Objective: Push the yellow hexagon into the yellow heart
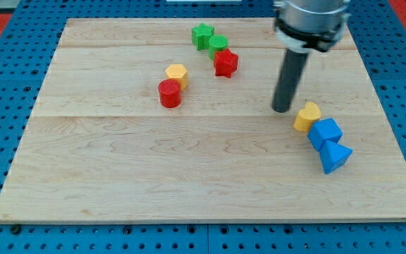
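Note:
The yellow hexagon (177, 73) lies left of the board's middle, touching the red cylinder (169, 93) just below and left of it. The yellow heart (306, 116) lies at the view's right, touching the blue cube (325, 132). My tip (282, 109) rests on the board just left of the yellow heart, a small gap apart, and far to the right of the yellow hexagon.
A green star (202, 34), a green cylinder (218, 46) and a red star (225, 63) form a diagonal chain near the view's top. A blue triangle (335, 156) sits below the blue cube. The wooden board (118, 176) lies on a blue pegboard.

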Action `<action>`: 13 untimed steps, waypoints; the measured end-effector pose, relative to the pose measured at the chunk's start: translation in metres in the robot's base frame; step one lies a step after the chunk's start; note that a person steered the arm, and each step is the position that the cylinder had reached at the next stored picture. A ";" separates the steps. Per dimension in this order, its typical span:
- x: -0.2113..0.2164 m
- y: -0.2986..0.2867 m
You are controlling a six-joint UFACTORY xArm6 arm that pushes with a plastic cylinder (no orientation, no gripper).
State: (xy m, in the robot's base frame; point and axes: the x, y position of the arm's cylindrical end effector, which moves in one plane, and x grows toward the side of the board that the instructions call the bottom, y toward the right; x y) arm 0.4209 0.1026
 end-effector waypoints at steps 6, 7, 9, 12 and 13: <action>-0.074 -0.242; -0.077 -0.159; -0.033 0.001; -0.055 -0.066; -0.055 -0.113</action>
State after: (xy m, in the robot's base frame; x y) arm 0.3662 -0.0103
